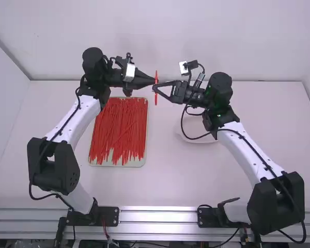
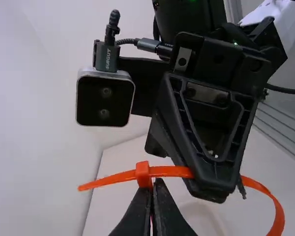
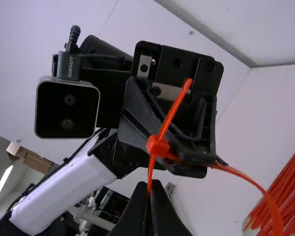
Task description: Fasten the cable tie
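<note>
Item: red-orange plastic cable tie (image 1: 156, 95), held in the air above the far middle of the white table (image 1: 196, 175), between the two arms. Its square locking head (image 2: 142, 173) sits just above the tips of the left gripper (image 2: 151, 192). The tail appears to be fed through the head, and a wide, untightened loop (image 2: 273, 211) hangs off to one side.

Left gripper: clenched on the strap directly beneath the head.

Right gripper (image 3: 148, 191): clenched on the strap close beside the head, coming in from the opposite side. The two sets of fingertips are almost touching.

Nearby: flat beige tray (image 1: 119, 165) on the table, left of and nearer than the grasp, carrying a dense layer of spare red ties (image 1: 119, 129).

Hazards, as judged:
- Slip. The strap is thin and smooth, so a pull off the head's axis could draw it out of the pinch instead of through the lock.
- Back-out. If the ratchet has not yet caught, easing either grip may let the tail spring free of the head.
- Collision. With the fingertips this close, a small misaligned move could knock the head out of line.
- Drop. A released tie would fall to the table, or onto the tray, where it would be hard to tell from the spares.
</note>
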Tool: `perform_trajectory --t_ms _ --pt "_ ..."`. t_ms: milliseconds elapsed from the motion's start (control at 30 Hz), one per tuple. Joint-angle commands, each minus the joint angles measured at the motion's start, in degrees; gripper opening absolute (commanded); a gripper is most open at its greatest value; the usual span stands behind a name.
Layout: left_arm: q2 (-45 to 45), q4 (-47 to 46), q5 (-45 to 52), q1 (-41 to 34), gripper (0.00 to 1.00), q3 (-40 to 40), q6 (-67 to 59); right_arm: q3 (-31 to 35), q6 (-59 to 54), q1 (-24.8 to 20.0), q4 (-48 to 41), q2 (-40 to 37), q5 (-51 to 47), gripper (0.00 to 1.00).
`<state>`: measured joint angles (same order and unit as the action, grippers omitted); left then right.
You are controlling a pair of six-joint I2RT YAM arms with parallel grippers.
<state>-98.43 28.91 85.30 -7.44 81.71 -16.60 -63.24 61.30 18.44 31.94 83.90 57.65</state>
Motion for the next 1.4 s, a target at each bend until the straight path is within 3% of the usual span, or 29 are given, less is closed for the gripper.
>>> perform_trajectory --t_ms 0,833,933,1033,1367 --pt "0.2 0.1 4.5 -0.8 0.02 -0.4 -0.8 0.3 0.4 -2.4 0.7 0.1 -4.8 0.00" --pt "0.2 0.3 3.7 -2.5 0.02 -0.7 -0.8 0.3 0.2 -4.2 0.7 0.1 -6.7 0.00" --pt "0.2 1.5 3.5 -2.3 0.02 -0.7 0.4 0.3 0.2 -3.8 0.3 0.1 -5.4 0.10" --pt "0.2 5.5 1.9 -1.8 0.02 -0.7 6.1 0.3 0.2 -3.8 0.2 0.1 -3.1 0.27" --pt "0.2 6.6 4.5 -0.9 0.02 -0.7 9.8 0.3 0.6 -4.8 0.2 0.1 3.3 0.53"
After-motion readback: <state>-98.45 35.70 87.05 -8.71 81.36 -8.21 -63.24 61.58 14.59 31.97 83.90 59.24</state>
